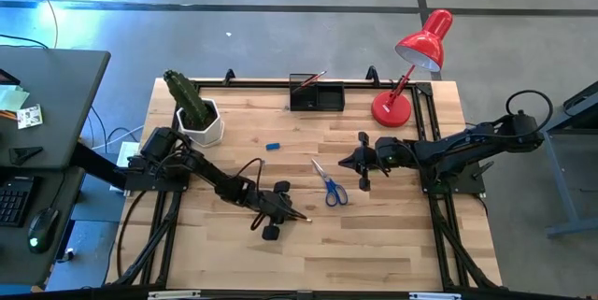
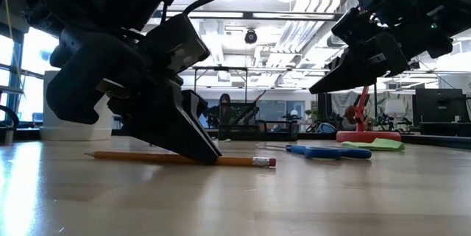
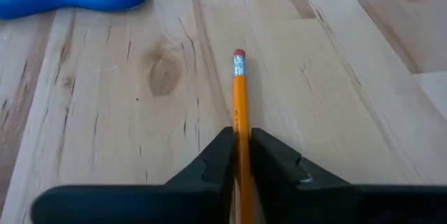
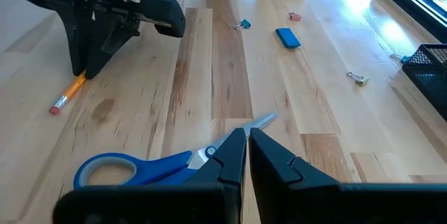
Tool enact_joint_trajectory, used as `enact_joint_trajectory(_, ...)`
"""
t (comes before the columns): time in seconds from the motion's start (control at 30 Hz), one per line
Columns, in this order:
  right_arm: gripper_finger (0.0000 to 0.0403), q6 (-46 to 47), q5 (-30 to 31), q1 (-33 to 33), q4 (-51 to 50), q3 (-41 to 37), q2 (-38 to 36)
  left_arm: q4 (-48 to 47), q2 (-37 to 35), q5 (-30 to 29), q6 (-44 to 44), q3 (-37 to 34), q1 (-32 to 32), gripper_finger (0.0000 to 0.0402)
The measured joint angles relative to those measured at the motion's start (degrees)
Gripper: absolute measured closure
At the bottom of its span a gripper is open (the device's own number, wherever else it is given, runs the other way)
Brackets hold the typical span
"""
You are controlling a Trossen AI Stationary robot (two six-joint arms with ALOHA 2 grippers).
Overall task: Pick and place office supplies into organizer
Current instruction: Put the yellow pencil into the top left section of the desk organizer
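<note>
Pencil (image 3: 239,105) lies flat on the wooden table (image 1: 392,235), toward the near-left part of the top, eraser end pointing away from the left arm. Left gripper (image 3: 241,147) is down on it, fingers narrow and pinching the yellow shaft from both sides; in the low view the pencil (image 2: 184,159) rests on the wood under the fingertips.

At about 2 o'clock from the pencil, near it: blue-handled scissors (image 1: 330,185), flat at the table's centre, blades pointing to the far side. Right gripper (image 4: 248,144) hangs well above the table, to the right of the scissors, fingers pressed together, nothing between them. The scissors (image 4: 167,165) and the right arm sit between the pencil and the table's right half.

At 12 o'clock, at the far edge: black organizer (image 1: 316,94), a pencil-like stick leaning out of it. The path from pencil to organizer crosses open wood beside a small blue block (image 1: 273,147).

At 11 o'clock: potted cactus (image 1: 192,104) in a white pot, far-left corner. At 1 o'clock: red desk lamp (image 1: 411,66), far-right corner.

Small clips lie scattered on the wood, one (image 4: 358,78) near the organizer's mesh wall, another blue one (image 4: 242,24) farther off.
</note>
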Motion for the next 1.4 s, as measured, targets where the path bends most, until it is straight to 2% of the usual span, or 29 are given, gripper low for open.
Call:
enact_joint_trajectory(0.2,0.0391,0.02,0.00,0.00,0.00,0.00,0.00,0.67,0.19,-2.18,0.04,0.05,-0.11,0.0338)
enact_joint_trajectory(0.5,0.0391,0.04,-0.02,0.00,-0.15,0.00,0.00,5.60,0.43,-1.66,1.37,-0.11,0.08,0.0393)
enact_joint_trajectory(0.73,0.0391,0.07,-0.02,0.00,-0.45,0.00,0.00,4.37,0.50,-2.36,3.06,1.34,0.13,0.0354)
enact_joint_trajectory(0.87,0.0391,0.41,-0.02,0.00,-0.50,-0.02,0.00,4.27,-0.93,-3.16,5.25,2.79,0.17,0.0354)
enact_joint_trajectory(1.1,0.0391,3.37,-2.06,0.00,-1.17,-0.04,0.00,-5.49,-7.48,-5.56,8.08,4.17,0.98,0.0386)
enact_joint_trajectory(1.23,0.0391,7.24,-4.42,2.16,2.73,0.04,0.85,-13.03,-10.57,-5.84,8.06,4.46,1.29,0.0400)
enact_joint_trajectory(1.4,0.0391,7.58,1.95,9.99,8.12,0.32,5.05,-19.77,-14.42,-9.30,7.63,4.52,1.15,0.0400)
